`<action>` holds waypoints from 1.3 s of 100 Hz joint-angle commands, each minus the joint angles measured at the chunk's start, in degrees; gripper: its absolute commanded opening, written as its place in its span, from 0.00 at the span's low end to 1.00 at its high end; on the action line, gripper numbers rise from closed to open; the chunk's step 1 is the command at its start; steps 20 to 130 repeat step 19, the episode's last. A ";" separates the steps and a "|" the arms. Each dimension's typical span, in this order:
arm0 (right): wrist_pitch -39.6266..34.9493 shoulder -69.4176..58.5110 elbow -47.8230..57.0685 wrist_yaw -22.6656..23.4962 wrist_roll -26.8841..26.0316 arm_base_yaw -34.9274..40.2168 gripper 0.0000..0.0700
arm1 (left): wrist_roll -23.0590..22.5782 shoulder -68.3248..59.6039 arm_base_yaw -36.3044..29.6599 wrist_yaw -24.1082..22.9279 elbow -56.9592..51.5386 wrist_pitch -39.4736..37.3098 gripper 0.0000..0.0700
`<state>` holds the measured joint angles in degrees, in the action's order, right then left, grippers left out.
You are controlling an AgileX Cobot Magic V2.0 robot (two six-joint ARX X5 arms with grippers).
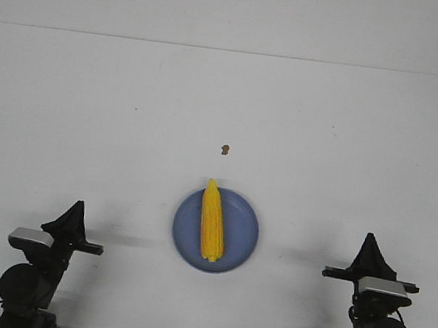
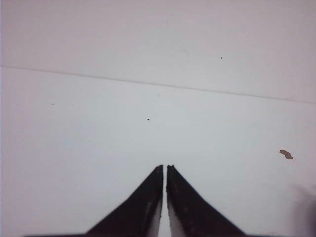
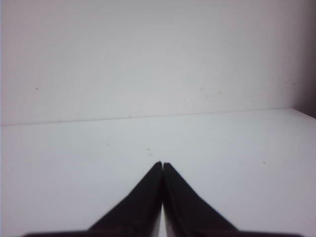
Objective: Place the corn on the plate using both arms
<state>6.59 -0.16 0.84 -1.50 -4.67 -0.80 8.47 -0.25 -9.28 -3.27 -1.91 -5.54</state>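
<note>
Yellow corn [image 1: 212, 221] lies on the blue plate [image 1: 241, 238], its pointy end away from me, right between my arms, and I see my left gripper [image 1: 77, 209] and right gripper [image 1: 370, 243] both pinched closed, holding nothing, about equally far off.

From my station, the lower links of both arms are cut off by the bottom edge of the front view. The brown speck [image 1: 224, 150] beyond the plate [image 1: 243, 234] is too small to identify. Under the corn [image 1: 212, 221], that strip of plate is hidden.
</note>
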 commanded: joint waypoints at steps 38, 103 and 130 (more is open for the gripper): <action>0.68 0.09 -0.13 0.02 0.17 -0.02 0.00 | 0.13 0.09 -0.11 -0.17 1.01 -0.55 0.02; 0.68 0.09 -0.13 0.02 0.17 -0.02 0.00 | 0.13 0.09 -0.11 -0.17 1.01 -0.55 0.02; 0.68 0.09 -0.13 0.02 0.17 -0.02 0.00 | 0.13 0.09 -0.11 -0.17 1.01 -0.55 0.02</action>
